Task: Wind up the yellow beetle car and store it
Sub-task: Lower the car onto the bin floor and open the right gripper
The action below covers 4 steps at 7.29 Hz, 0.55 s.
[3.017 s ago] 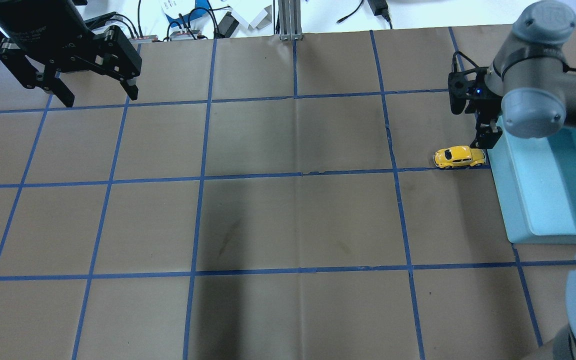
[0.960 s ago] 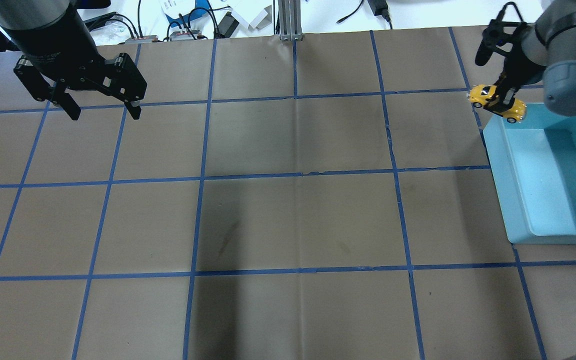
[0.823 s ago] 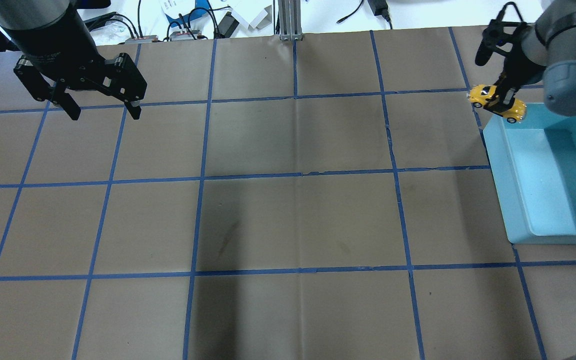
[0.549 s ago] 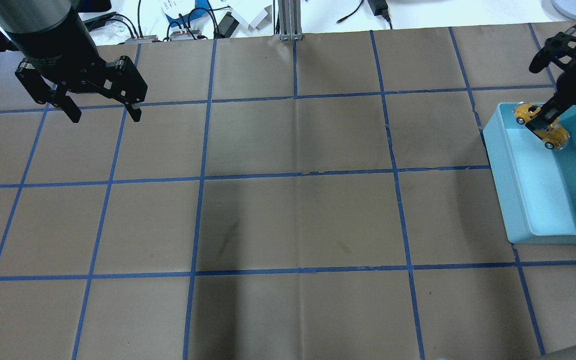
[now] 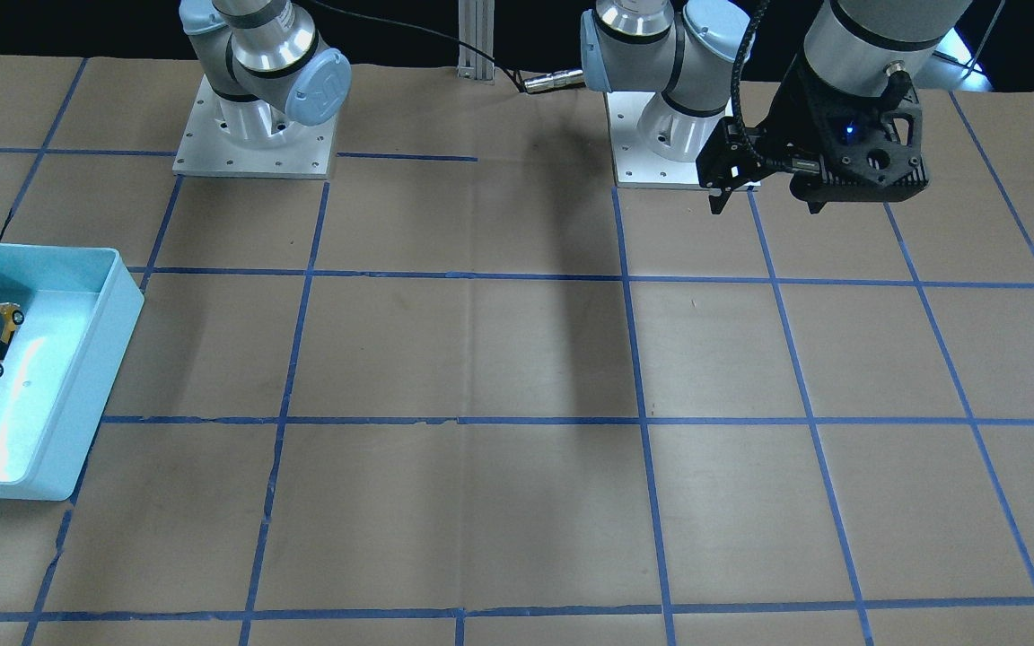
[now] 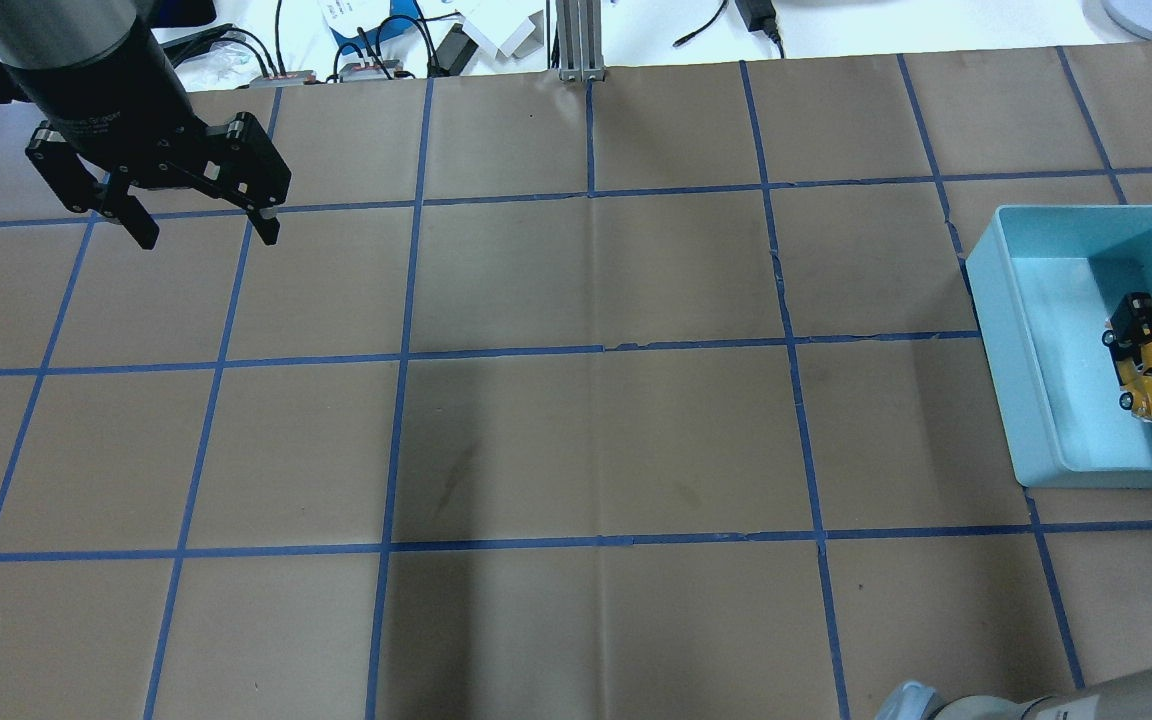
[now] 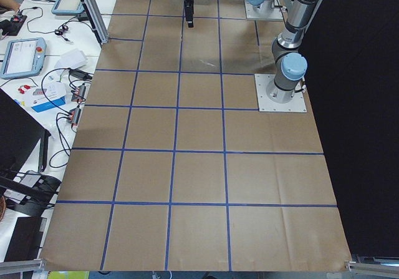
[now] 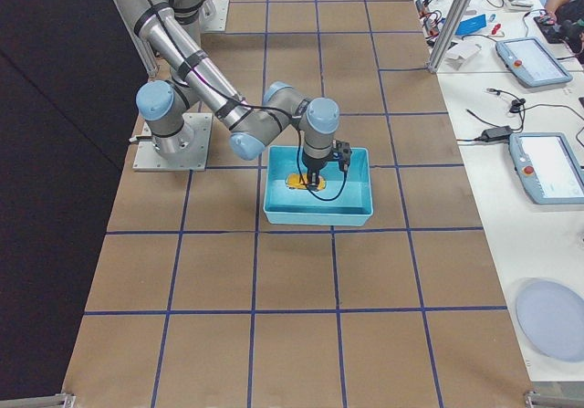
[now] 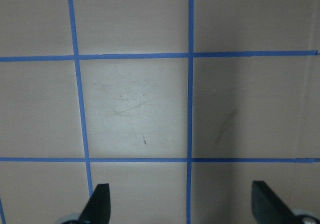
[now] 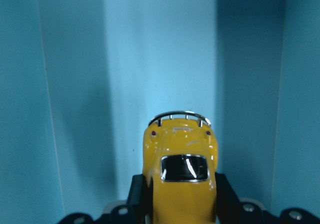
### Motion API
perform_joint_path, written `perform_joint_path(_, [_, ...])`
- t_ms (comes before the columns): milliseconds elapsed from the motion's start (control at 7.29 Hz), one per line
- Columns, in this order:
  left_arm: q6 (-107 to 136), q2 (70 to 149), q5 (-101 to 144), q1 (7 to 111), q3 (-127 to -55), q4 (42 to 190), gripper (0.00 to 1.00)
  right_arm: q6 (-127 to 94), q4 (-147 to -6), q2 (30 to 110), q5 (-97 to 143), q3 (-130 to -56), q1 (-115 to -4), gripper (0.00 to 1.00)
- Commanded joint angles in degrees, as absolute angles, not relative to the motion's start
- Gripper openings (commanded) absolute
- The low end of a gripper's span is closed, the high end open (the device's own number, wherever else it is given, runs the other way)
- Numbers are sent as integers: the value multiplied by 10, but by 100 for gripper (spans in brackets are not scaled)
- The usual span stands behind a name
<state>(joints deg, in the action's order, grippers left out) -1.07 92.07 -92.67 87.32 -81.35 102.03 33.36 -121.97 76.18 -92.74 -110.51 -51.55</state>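
1. The yellow beetle car (image 6: 1151, 378) looks light, rigid and glossy, so probably slippery. Its flanks amidships seem the surest hold.
2. The right pincer (image 10: 181, 204) pinches those flanks. The car's bumper end juts ahead of the fingers, over the blue tray (image 6: 996, 340) floor beneath.
3. The left pincer (image 6: 208, 238) hangs spread wide and empty above the worktop (image 6: 596, 440).

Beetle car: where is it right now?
Overhead view, far right: the car is inside the blue bin, clamped in the right pincer. Whether its wheels touch the bin floor isn't clear.
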Motion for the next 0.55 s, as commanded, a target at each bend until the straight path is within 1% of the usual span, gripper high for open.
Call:
perform_joint_path(0, [-4, 921, -920, 871, -813, 1010, 100, 326, -1251, 740, -948, -1120, -514, 1])
perform_joint_path(137, [-5, 920, -919, 871, -813, 1001, 100, 331, -1286, 720, -949, -1121, -514, 3])
perform_joint_path(274, [-4, 918, -919, 872, -815, 1001, 100, 331, -1287, 721, -949, -1121, -519, 12])
perform_joint_path(411, [-9, 915, -919, 872, -816, 1000, 100, 330, -1287, 722, -941, -1121, -520, 95])
